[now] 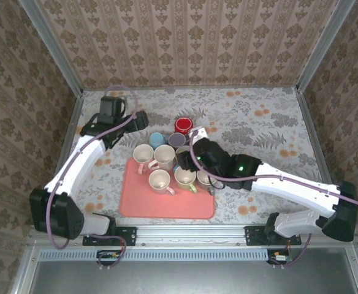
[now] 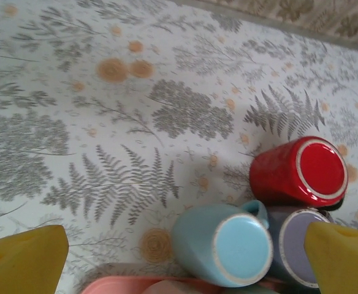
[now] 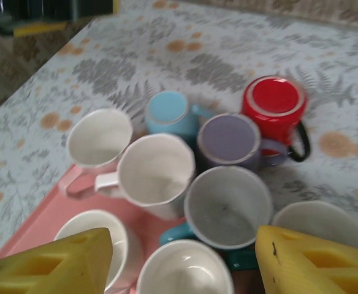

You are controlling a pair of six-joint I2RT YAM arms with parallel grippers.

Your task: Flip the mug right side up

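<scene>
Red mug [image 3: 275, 101], blue mug [image 3: 167, 113], purple mug [image 3: 229, 139] upside down by pink tray [image 3: 38, 220]

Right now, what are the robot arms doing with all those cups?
They're turning upside-down mugs the right way up. The right gripper hovers open over the upright mugs on the pink tray, holding nothing. The left gripper is open too, above three mugs sitting bottom-up on the table behind the tray: a red mug, a blue mug and a purple mug. Those three are not yet flipped.
</scene>
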